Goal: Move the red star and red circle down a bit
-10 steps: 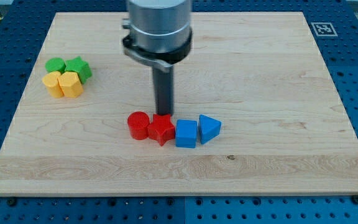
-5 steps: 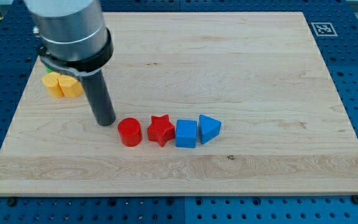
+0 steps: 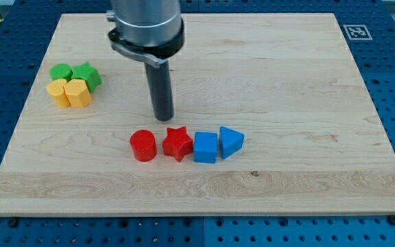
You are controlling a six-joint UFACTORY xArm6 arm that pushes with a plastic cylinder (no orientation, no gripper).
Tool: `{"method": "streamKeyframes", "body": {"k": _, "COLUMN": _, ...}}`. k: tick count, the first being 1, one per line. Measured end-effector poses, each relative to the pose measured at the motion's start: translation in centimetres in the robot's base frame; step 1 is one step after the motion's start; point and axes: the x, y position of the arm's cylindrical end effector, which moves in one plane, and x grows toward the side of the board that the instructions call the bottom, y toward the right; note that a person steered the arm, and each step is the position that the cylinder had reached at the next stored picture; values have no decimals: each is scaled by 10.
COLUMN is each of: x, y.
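Observation:
The red circle (image 3: 143, 146) and the red star (image 3: 177, 143) lie side by side on the wooden board (image 3: 286, 82), in its lower middle part. A small gap separates them. My tip (image 3: 164, 118) stands just above that gap, toward the view's top, touching neither block. The star's right side touches a blue cube (image 3: 206, 147).
A blue triangle (image 3: 230, 141) sits right of the blue cube. At the view's upper left, a green circle (image 3: 61, 72), a green star (image 3: 87, 75) and two yellow blocks (image 3: 71, 92) are clustered. A marker tag (image 3: 354, 31) is at the board's top right corner.
The red circle was pushed left and slightly down, away from the star. My tip swung left past it, then came back right and up to above the gap.

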Motion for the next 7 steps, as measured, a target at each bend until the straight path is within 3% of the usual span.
{"method": "streamKeyframes", "body": {"k": 2, "x": 32, "y": 32}}
{"method": "streamKeyframes", "body": {"k": 4, "x": 37, "y": 32}}
{"method": "streamKeyframes", "body": {"k": 5, "x": 30, "y": 23}}
{"method": "streamKeyframes", "body": {"k": 7, "x": 27, "y": -54}}
